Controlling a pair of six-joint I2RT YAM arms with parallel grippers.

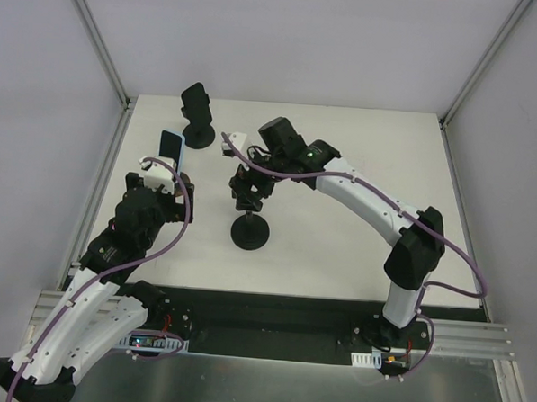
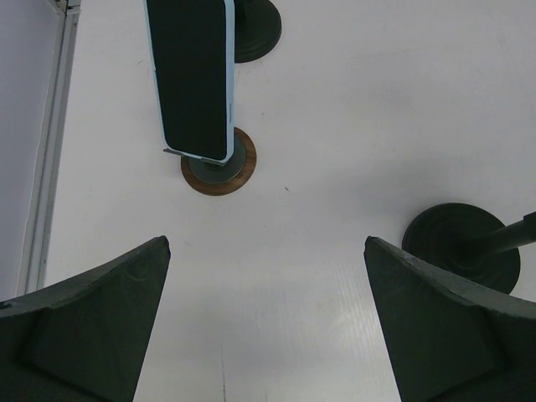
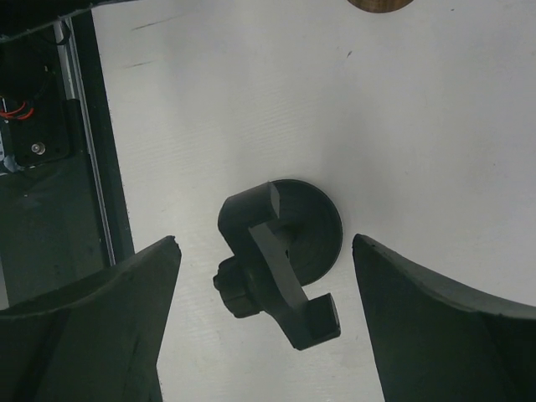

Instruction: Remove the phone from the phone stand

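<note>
white table (image 1: 371, 146) under everything. l gripper (image 2: 266, 243) is spread wide & empty. r gripper (image 3: 264, 241) is also spread, holding nothing, and hangs over an empty stand (image 3: 289, 226) that sits between its fingers w/o touching. third stand (image 1: 197, 114), bare too, is beyond the l gripper. phone (image 2: 194, 75) is propped on its phone stand (image 2: 219, 167), ahead of the l gripper & a bit left, not yet between the fingers. risks imo: r closes on the wrong stand & tips it. l grabs the phone off-centre so it slips, or drags the stand along if the cradle hangs on.
</note>
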